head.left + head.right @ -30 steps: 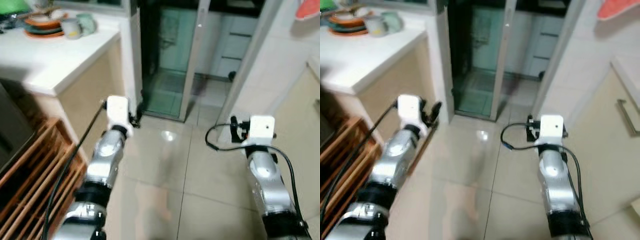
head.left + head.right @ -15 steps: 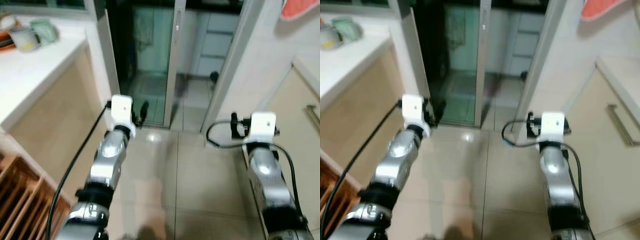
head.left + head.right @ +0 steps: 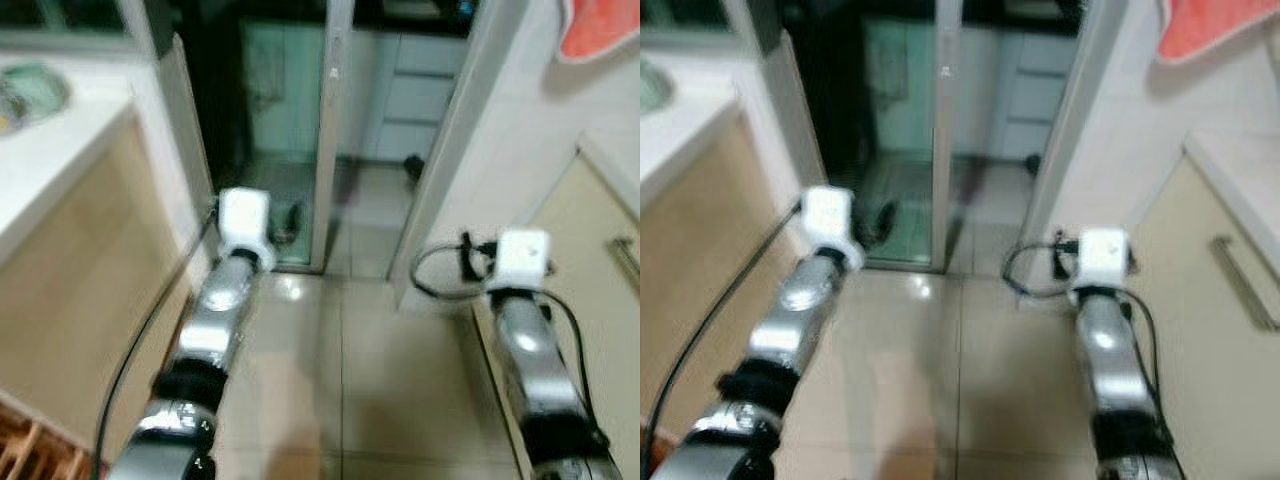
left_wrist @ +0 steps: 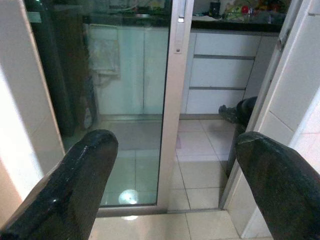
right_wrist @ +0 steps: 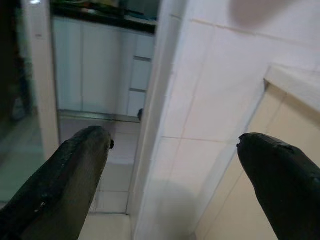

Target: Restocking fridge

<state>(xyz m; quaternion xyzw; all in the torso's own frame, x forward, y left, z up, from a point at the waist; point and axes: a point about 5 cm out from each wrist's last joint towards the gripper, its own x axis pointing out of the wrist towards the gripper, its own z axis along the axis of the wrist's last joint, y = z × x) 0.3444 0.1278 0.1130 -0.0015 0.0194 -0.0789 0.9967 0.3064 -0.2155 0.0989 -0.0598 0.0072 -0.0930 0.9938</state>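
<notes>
The left gripper was spread wide with nothing between its black fingers, held out before the robot at about waist height and aimed at a sliding glass door with a pale metal frame. The right gripper was likewise parted and empty, pointed at a white tiled wall corner beside that doorway. Beyond the glass lay another room with white cabinets and drawers, a dark bin on its tiled floor, and a cluttered counter at the back. Nearer the robot, a white countertop ran along its left, a beige cabinet with a bar handle stood on its right, and shiny floor tiles stretched between. No fridge could be made out in these views, nor any item to stock it with. As for progress, the pictures settle little: with both grippers empty, the robot could as well have been heading to fetch goods as coming away after placing them.
</notes>
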